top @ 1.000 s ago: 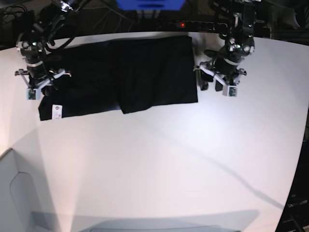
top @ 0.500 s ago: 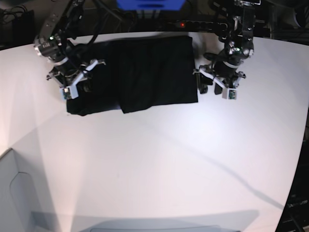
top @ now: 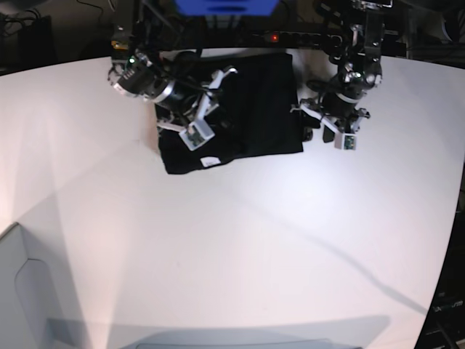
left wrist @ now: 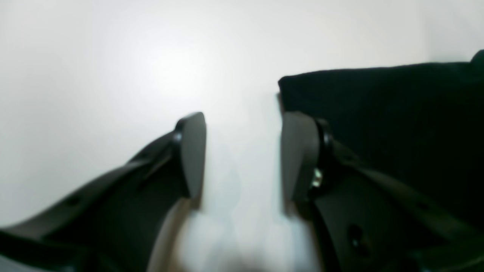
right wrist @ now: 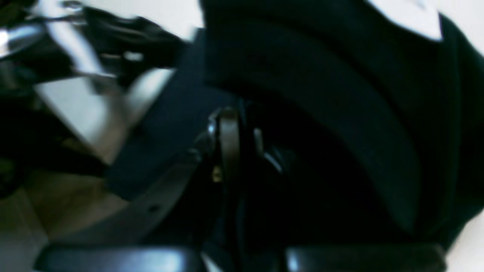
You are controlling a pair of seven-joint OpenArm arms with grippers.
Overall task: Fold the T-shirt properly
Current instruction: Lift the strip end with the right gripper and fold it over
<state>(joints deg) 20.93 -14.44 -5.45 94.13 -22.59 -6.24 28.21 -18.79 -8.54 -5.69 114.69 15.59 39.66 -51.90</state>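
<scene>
**Carrying the flap across, right jaws pinching cloth**

Lying at the far middle of the white bench (top: pixel 240 240), the T-shirt (top: pixel 258 109) is a dark block with its long axis running side to side in the base view. The half on that view's left is doubled over, and a bulged fold edge sits at its near left corner. The right gripper (top: pixel 197 110) is directly over that doubled half, jaws pressed together; the right wrist view shows black cloth bunched round them, so they appear to be pinching a layer of the shirt. The left gripper (left wrist: pixel 242 155) stands just beside the shirt's opposite short edge, jaws spread over bare bench, with the cloth's corner lying just off its one finger and nothing between them.

The coming move, as I judge it, turns on the right arm: the held layer must go toward the edge by the left gripper, along the shirt's long axis, and land with its edges square.

A small white label (top: pixel 211 161) shows near the front edge of the folded part; no writing on it can be read. No print or brand is visible.
</scene>
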